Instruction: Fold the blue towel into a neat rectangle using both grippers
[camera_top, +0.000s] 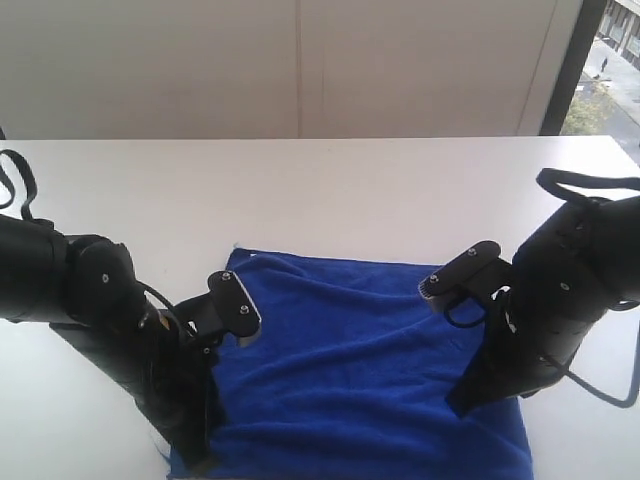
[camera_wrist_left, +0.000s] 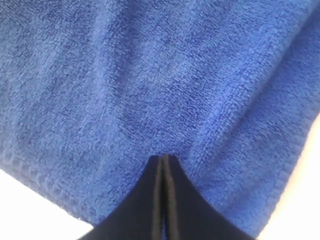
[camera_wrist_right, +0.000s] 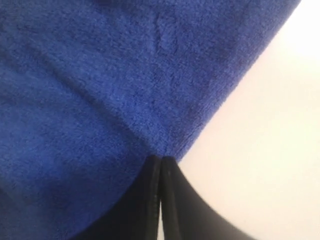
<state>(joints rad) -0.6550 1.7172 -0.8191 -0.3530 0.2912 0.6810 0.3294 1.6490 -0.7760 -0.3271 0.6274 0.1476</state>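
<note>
Left gripper (camera_wrist_left: 163, 159): jaws closed tight, only a thin seam between them, tips buried in the blue towel (camera_wrist_left: 150, 75), and creases in the pile run into the tips, so it reads as a pinch on the cloth. The pinch point sits a little in from the towel's stitched hem, with a strip of white table (camera_wrist_left: 20, 200) showing past that hem on one side and at the other corner. Right gripper (camera_wrist_right: 161, 159): jaws also pressed together, tips right on the towel's edge, cloth drawn into them, so again a pinch on the towel. In the right wrist view bare white table fills the side beyond that edge. In the exterior view the towel lies spread on the table near the front edge of the frame, roughly centred, wrinkled, with folds fanning toward both arms; its far edge lies fairly straight, and the far left corner shows a small pale speck, too small to identify. The left arm (camera_top: 70, 280) comes in from the left and angles down onto the towel's near left edge; the right arm (camera_top: 570, 290) comes in from the right and angles down onto the towel's right side. The fingertips themselves are hidden by the arm bodies in that view. A pale wall (camera_top: 300, 60) stands behind the table, with a window (camera_top: 610, 60) at the far right.
</note>
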